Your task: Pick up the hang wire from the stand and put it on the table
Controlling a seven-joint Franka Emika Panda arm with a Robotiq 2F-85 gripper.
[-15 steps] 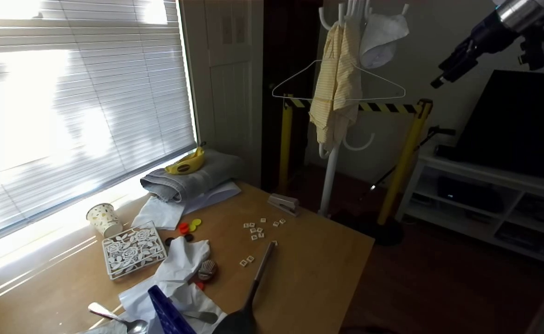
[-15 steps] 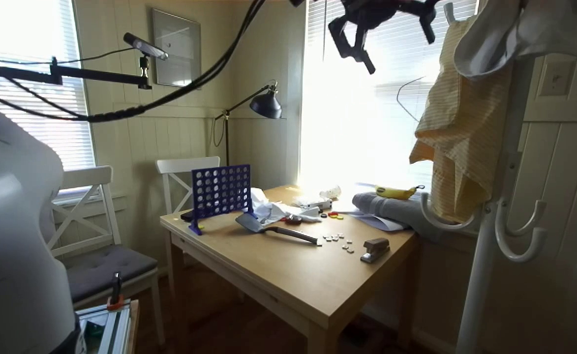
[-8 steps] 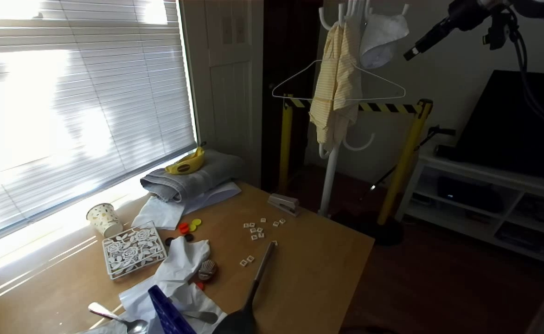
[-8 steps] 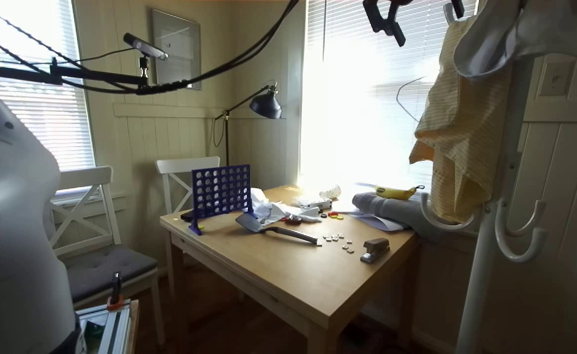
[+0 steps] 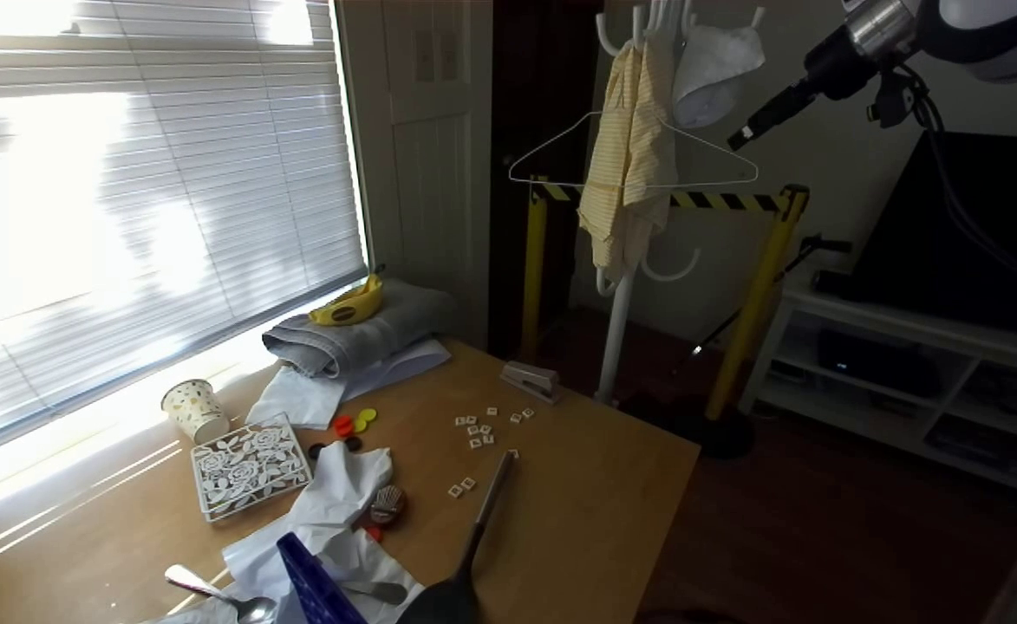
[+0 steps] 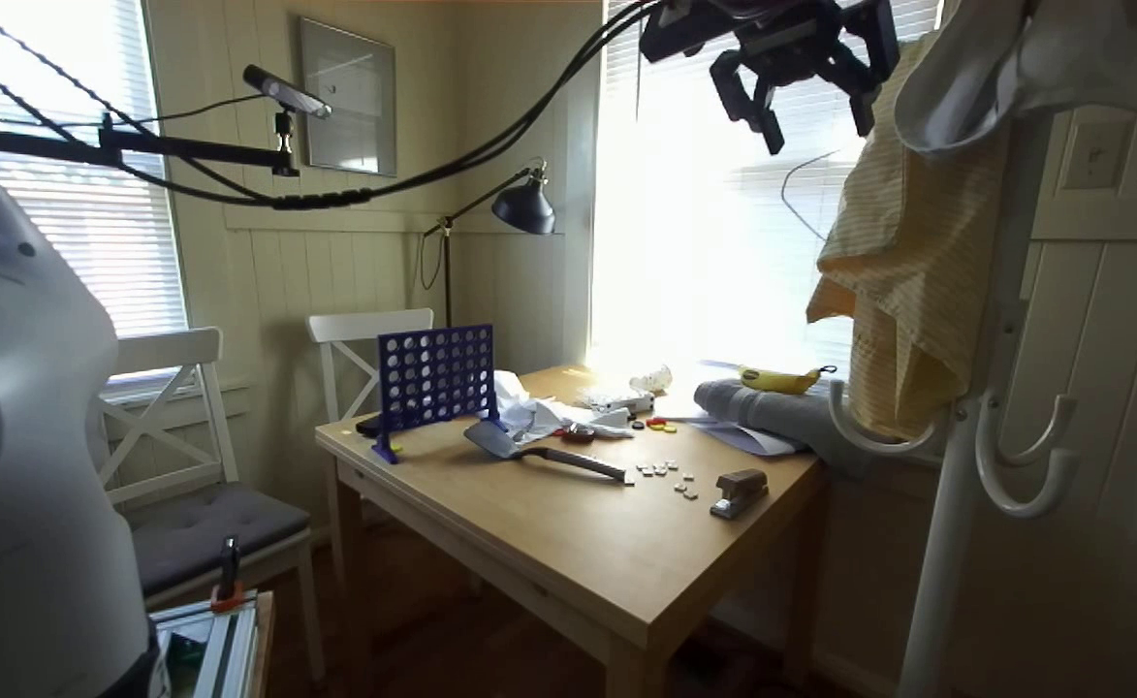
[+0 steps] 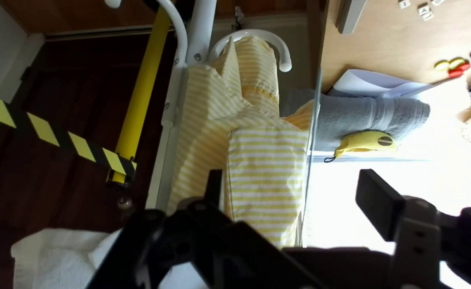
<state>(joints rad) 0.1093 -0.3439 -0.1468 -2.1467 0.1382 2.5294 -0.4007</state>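
The hang wire, a thin pale wire hanger, hangs at the upper part of the white stand by the yellow striped cloth. Its hook is hidden. Part of it shows in an exterior view. In the wrist view the wire runs along the cloth's right edge, seen between the fingers. My gripper is open and empty, by the hanger's right end in that view; it also shows in an exterior view and the wrist view. The distance to the wire is unclear. The brown table stands below.
A white cloth hangs on the stand's hooks. A striped barrier stands behind. On the table are a grey towel with a yellow banana pouch, a stapler, letter tiles, a spatula and a blue grid.
My gripper has moved left toward the hanger in an exterior view, first rising, then lowering over the last half second. It has started closing but is still mostly open. The hanger, cloths and table things have not moved.
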